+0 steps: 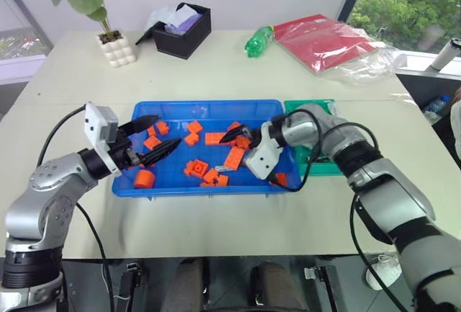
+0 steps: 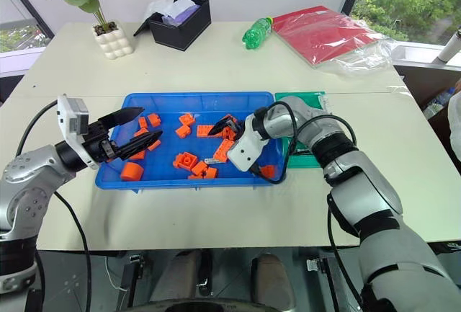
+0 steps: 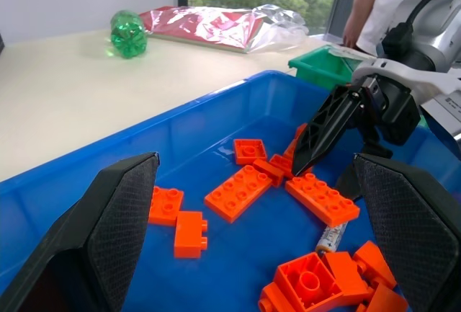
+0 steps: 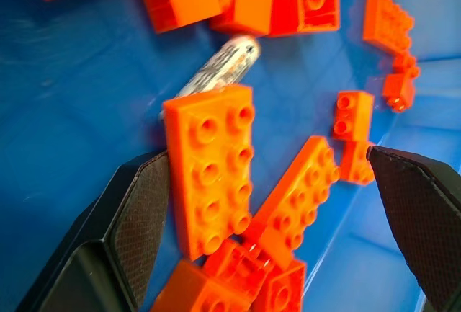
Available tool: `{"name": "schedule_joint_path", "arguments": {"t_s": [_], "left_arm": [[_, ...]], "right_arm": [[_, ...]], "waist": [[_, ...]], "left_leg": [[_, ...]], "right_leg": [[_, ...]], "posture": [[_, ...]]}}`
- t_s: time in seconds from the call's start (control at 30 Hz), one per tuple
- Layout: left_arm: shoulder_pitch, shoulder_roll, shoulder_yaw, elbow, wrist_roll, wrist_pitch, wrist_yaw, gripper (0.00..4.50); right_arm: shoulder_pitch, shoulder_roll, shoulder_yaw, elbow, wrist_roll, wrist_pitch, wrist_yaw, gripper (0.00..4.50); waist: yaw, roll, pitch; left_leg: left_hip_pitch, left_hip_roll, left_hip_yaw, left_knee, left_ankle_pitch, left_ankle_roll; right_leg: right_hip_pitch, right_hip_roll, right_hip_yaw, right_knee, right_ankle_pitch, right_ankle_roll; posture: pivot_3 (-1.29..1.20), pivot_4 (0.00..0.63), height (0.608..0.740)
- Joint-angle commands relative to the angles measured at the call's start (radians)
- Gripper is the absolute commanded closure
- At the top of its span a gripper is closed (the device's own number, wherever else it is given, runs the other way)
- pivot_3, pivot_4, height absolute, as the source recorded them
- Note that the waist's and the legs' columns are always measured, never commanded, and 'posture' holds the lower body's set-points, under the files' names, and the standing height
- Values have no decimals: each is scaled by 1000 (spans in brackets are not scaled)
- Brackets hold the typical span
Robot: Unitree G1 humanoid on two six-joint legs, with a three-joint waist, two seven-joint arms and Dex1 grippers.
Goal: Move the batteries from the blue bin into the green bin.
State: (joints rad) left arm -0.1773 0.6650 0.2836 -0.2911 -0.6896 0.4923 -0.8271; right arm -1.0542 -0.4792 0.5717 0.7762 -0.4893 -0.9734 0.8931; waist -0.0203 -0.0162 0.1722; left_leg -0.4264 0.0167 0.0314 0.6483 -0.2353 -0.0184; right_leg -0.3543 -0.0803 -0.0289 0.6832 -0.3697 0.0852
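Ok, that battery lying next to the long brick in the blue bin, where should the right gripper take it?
Probably across the bare end of the battery, coming straight down from above. It lies flat on the blue bin floor, and its other end runs under the long orange brick, so only that end is free. The right gripper is open.

One silver-grey battery lies flat among orange bricks in the blue bin; the green bin touches its right side.

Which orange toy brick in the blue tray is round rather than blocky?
The orange cylindrical plastic brick lying near the bright blue plastic tray's front left corner, close to the left pincer; the other bricks are flat or rectangular studded blocks.
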Motion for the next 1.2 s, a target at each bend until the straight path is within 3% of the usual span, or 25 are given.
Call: {"name": "schedule_joint_path", "arguments": {"t_s": [0.03, 0.1, 0.3, 0.6, 0.93, 1.1, 1.13, 1.2], "left_arm": [[0, 3, 35, -41, -22, -8, 9, 0], [0, 3, 37, -41, -22, -8, 10, 0], [-3, 4, 38, -39, -23, -7, 13, 0], [-1, -1, 32, -33, -18, -12, 16, 0], [-2, -2, 27, -35, -18, -12, 18, 0], [4, -2, 29, -42, -19, -9, 24, 0], [5, -3, 29, -44, -19, -9, 25, 0], [9, -3, 30, -49, -21, -8, 27, 0]], "right_arm": [[-31, 7, 4, 18, -18, -16, -27, 623], [-32, 4, 8, 25, -25, -23, -31, 1354], [-40, -6, 2, 28, -32, -23, -44, 4450], [-45, 2, -10, 7, -24, -5, -75, 4485], [-180, 90, 9, 136, -179, 87, -376, 4485], [-201, 109, 29, 225, -196, 79, -398, 4485], [-203, 115, 27, 241, -184, 81, -383, 3546], [-211, 119, 33, 258, -194, 81, -392, 2742]], "waist": [[0, 0, 0], [1, 0, 0], [0, 0, 0], [0, 0, 0], [-14, 0, 0], [-21, 0, 0], [-23, 0, 0], [-25, 0, 0]], "left_leg": [[0, 0, 0, 0, 0, 0], [0, 0, 0, 0, 0, 0], [0, 0, 0, 0, 0, 0], [0, 0, 0, 0, 0, 0], [0, 0, -1, -1, 1, -1], [0, -1, -1, -1, 1, -1], [0, -1, -1, -1, 1, -1], [0, 0, -1, -1, 1, -1]], "right_leg": [[0, 0, 0, 0, 0, 0], [0, 0, 0, 0, 0, 0], [0, 0, 0, 0, 0, 0], [0, 0, 0, 1, 0, 0], [-1, 0, 0, 2, 0, 0], [-1, 0, 0, 2, 0, 0], [-1, 0, 0, 2, 0, 0], [-1, 0, 0, 2, 0, 0]], "posture": [[0, 150, 740], [0, 150, 740], [0, 150, 740], [0, 150, 740], [0, 150, 740], [0, 150, 740], [0, 150, 740], [0, 150, 740]]}}
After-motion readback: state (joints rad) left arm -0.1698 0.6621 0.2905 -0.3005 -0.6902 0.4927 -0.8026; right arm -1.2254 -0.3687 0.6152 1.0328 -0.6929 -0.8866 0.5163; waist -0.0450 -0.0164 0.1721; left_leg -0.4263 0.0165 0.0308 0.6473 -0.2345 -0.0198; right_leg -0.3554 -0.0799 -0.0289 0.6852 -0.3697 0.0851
